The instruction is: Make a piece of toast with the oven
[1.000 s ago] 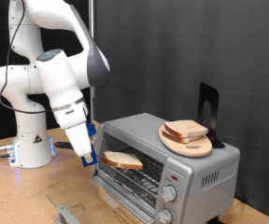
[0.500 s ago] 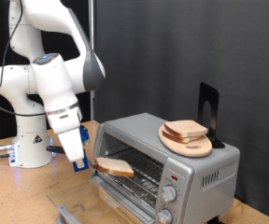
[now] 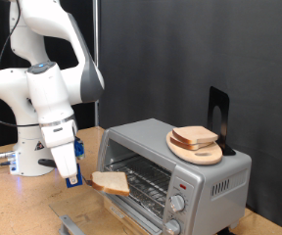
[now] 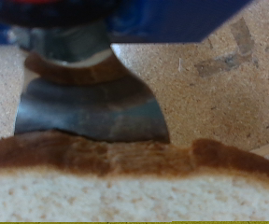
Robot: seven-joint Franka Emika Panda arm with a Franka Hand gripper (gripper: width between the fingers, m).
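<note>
My gripper is shut on a metal tool that holds the piece of toast, a pale slice with a brown crust. It holds the slice level in the air, just outside the open front of the oven, to the exterior view's left of it. The oven's door hangs open at the bottom. In the wrist view the toast fills the lower part and the tool's dark grey end lies over its crust edge.
A round wooden plate with two more bread slices sits on top of the oven. A black stand rises behind it. The robot base stands at the exterior view's left on the wooden table.
My gripper has moved down and to the exterior view's left, drawing the toast out of the oven's opening.
</note>
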